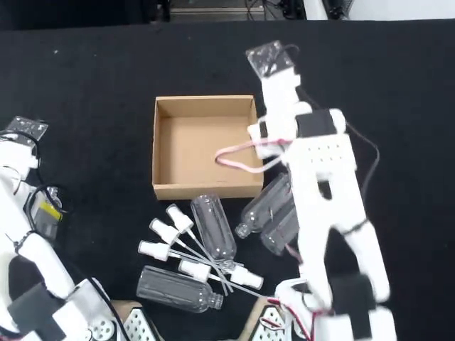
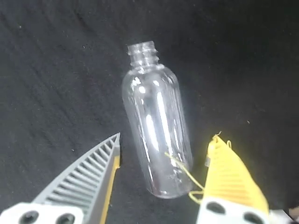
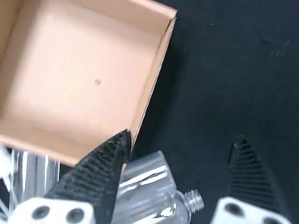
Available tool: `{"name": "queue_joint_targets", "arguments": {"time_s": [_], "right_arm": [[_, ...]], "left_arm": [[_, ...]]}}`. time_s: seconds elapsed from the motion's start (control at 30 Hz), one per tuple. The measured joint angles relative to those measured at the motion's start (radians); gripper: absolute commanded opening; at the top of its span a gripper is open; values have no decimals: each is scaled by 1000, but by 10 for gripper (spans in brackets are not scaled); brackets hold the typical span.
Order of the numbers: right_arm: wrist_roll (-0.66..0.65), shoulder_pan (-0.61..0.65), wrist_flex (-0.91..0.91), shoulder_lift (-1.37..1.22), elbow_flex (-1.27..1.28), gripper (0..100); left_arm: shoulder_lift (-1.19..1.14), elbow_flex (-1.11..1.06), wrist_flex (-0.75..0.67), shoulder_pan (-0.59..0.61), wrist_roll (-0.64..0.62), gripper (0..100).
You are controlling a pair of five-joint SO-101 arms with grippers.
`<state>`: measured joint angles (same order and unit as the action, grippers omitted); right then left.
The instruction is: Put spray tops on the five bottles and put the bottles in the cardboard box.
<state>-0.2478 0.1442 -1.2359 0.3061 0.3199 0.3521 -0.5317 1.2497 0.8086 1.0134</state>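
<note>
Black worktop (image 1: 92, 92) bearing an open cardboard box (image 1: 205, 190), with uncapped clear bottles (image 1: 213, 227) and loose spray tops (image 1: 170, 231) lying just beside the box. Left claw (image 2: 166, 136): spread wide, straddling a lying bottle (image 2: 154, 102), not closed on it. Right claw (image 3: 182, 136): spread wide above another bottle (image 3: 147, 184) beside the box corner, gripping nothing.
</note>
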Motion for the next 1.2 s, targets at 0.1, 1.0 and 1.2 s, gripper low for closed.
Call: {"name": "queue_joint_targets", "arguments": {"time_s": [0.1,1.0,1.2], "right_arm": [[-23,3,0,115,109,319],[-98,5,-104,578,448,318],[-137,5,-138,618,448,318]], "left_arm": [[-68,12,-29,-2,0,271],[-359,138,-41,-66,0,51],[-358,117,-43,-69,32,63]]}}
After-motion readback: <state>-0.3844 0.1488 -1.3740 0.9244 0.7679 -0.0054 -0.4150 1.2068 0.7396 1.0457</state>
